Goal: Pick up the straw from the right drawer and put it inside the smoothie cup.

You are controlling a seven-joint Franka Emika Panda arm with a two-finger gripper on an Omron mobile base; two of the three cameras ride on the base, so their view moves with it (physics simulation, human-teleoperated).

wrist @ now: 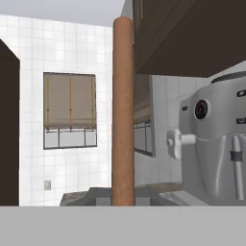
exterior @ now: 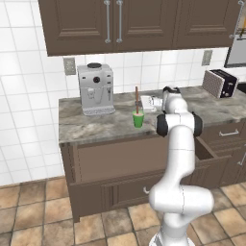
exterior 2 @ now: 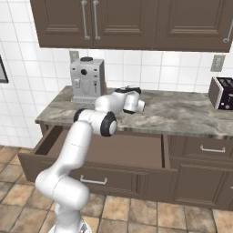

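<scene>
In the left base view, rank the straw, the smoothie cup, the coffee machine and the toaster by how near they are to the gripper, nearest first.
From the gripper:
1. straw, upright at the fingers, lower end in the cup.
2. smoothie cup, on the counter right below.
3. coffee machine, further left along the counter.
4. toaster, far right end of the counter.

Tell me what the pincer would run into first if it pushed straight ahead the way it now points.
The straw, upright right in front of the pincer and standing in the smoothie cup. Past it the line seems to run left of the coffee machine toward the far tiled wall, though depth is unclear.
</scene>
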